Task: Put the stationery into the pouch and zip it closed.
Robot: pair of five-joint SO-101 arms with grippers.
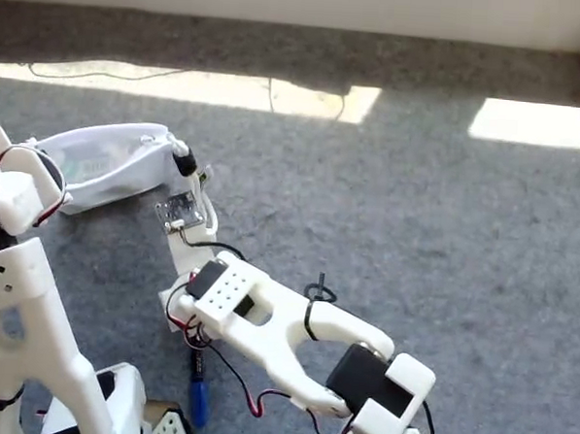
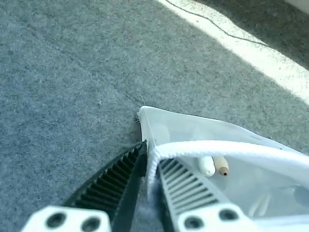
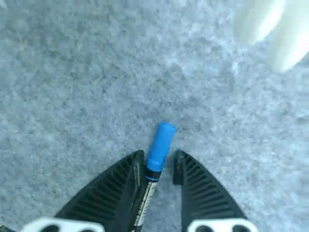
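Left claw (image 2: 150, 154): clamped shut on the pouch (image 2: 203, 130), with the white zipper rim pinched between its two ribbed fingers (image 2: 111, 181). The grip is at the pouch's left end. The pouch is translucent white and lies on grey carpet (image 2: 63, 72). Two pen ends (image 2: 212, 166) show through its wall, side by side, one white and one tan-tipped, both inside the pouch.

Right claw (image 3: 159, 154): narrow gap, not clamped, straddling the marker (image 3: 153, 171). One finger (image 3: 116, 188) is against the barrel, with a small gap to the other finger. The marker lies on the carpet with its black barrel between the jaws and its blue cap (image 3: 161, 140) poking past the fingertips. There are blurred white shapes beyond; cannot tell what they are.

High view: the pouch (image 1: 108, 164) is at far left. The left arm (image 1: 14, 290) stands at the left edge, its wrist over the pouch's left end. The marker (image 1: 198, 387) is near, left of centre, with its cap toward the near edge. It is apart from the pouch, on the pouch's near-right side. The right arm (image 1: 294, 334) is folded in from near right and covers the marker's far end. Its upper part runs up beside the pouch's right end; cannot tell whether they touch.

Far side: bright sun patches (image 1: 528, 123) on the carpet and a thin cable (image 1: 84, 70) trailing across.
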